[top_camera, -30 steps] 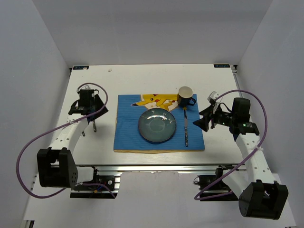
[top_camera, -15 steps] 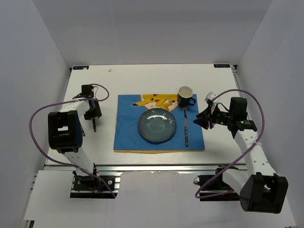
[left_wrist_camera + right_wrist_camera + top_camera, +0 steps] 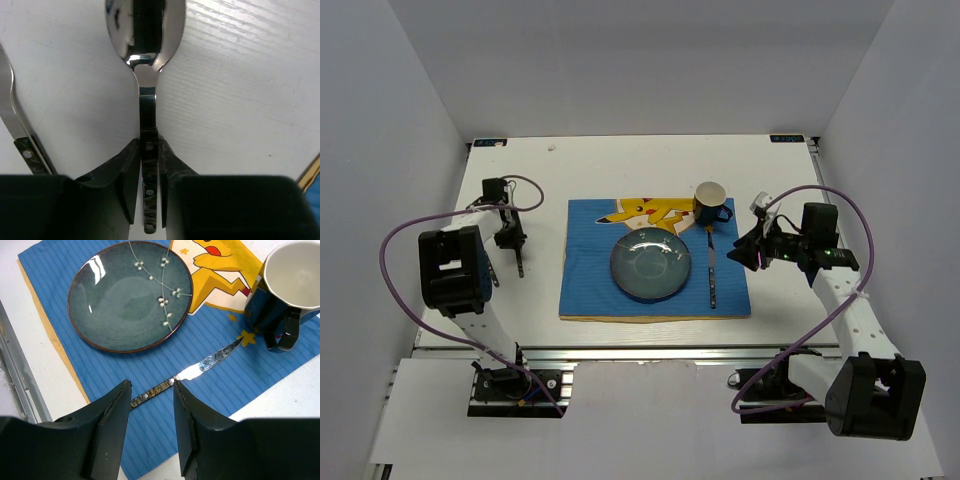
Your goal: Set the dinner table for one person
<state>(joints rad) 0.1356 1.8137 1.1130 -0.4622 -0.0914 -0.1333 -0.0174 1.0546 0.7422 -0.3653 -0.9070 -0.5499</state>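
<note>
Left arm folded back; left gripper (image 3: 511, 240) points down at the table, left of the placemat (image 3: 590, 290), jaws clamped on the spoon (image 3: 148, 75) handle. Right arm reaches in from the placemat's right side. Right gripper (image 3: 150, 390) is tilted over that edge, fingers parted.

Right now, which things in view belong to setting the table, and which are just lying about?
Job: white dinner table; blue striped cloth placemat; blue-green glazed round plate; dark blue ceramic mug; steel knife; steel spoon, shut in left gripper; second steel utensil beside it.
Lying about: nothing loose, only purple arm cables.
</note>
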